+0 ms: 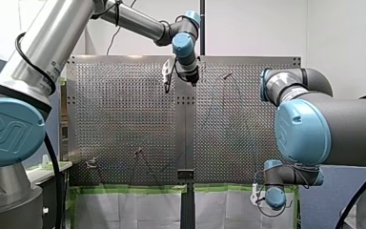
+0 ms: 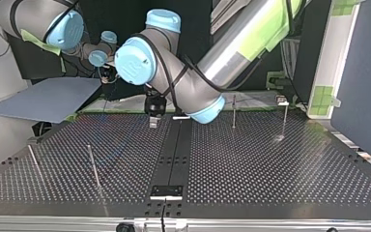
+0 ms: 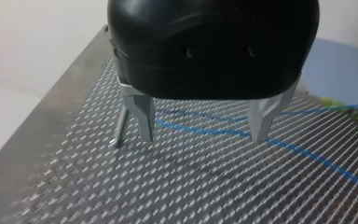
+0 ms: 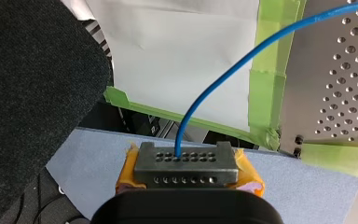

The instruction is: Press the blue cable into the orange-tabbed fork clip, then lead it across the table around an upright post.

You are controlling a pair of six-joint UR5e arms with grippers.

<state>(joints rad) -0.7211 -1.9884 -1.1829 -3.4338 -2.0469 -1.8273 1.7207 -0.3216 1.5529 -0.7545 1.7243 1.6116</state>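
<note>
The blue cable (image 3: pixel 205 131) lies on the perforated table (image 3: pixel 177 186) and runs across under my left gripper (image 3: pixel 203 138). That gripper is black with metal fingers and hangs open just above the cable, near the table's far middle in the front view (image 1: pixel 193 78). A thin upright post (image 3: pixel 120 126) stands just outside one finger. My right gripper (image 4: pixel 186 161), with orange-yellow pads, is shut on the blue cable (image 4: pixel 223 79) off the table's corner, and the cable arcs from it back to the table. I cannot make out an orange-tabbed fork clip in any view.
More thin posts stand on the table in the top view, two at its right (image 2: pixel 234 110) (image 2: pixel 285 118) and two at its left (image 2: pixel 93 164) (image 2: pixel 33 157). Green tape (image 4: pixel 265 93) edges the table's corner. A grey-blue board (image 2: pixel 53 99) lies beside the table.
</note>
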